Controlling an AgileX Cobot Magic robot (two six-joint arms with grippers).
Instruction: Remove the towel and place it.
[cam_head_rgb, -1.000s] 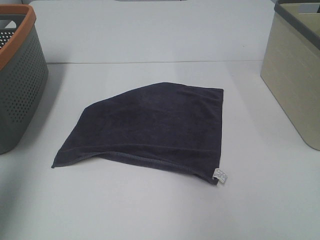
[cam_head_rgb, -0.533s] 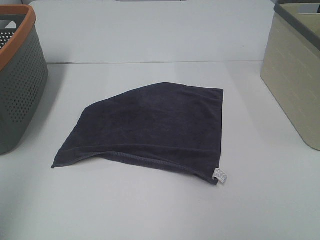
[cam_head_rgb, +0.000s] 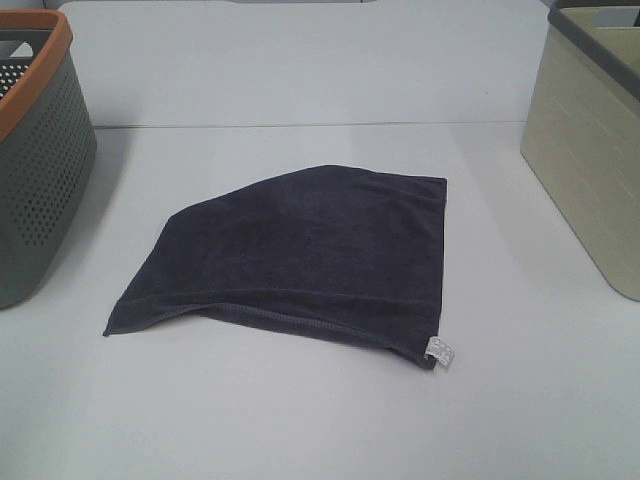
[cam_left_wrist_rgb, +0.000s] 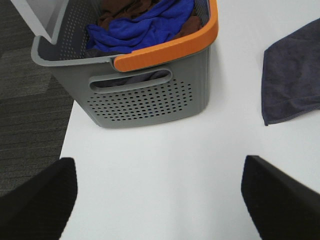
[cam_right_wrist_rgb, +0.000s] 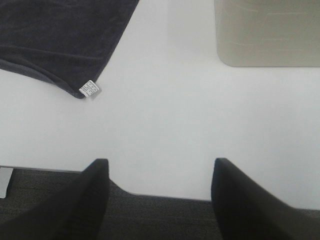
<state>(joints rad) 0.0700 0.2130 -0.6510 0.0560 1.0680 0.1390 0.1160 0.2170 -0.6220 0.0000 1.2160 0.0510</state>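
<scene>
The dark charcoal-navy towel (cam_head_rgb: 305, 255) lies flat and folded in the middle of the white table, its small white tag (cam_head_rgb: 440, 351) at the front right corner. It also shows in the left wrist view (cam_left_wrist_rgb: 295, 75) and in the right wrist view (cam_right_wrist_rgb: 60, 35), tag (cam_right_wrist_rgb: 90, 88) included. Neither arm appears in the exterior high view. My left gripper (cam_left_wrist_rgb: 157, 195) is open and empty above bare table near the grey basket. My right gripper (cam_right_wrist_rgb: 157, 195) is open and empty over the table's front edge, apart from the towel.
A grey perforated basket with an orange rim (cam_head_rgb: 35, 150) stands at the left; the left wrist view shows blue and brown cloths (cam_left_wrist_rgb: 145, 22) in it. A beige basket (cam_head_rgb: 590, 140) stands at the right, also in the right wrist view (cam_right_wrist_rgb: 267, 32). Dark floor lies beyond the table edge.
</scene>
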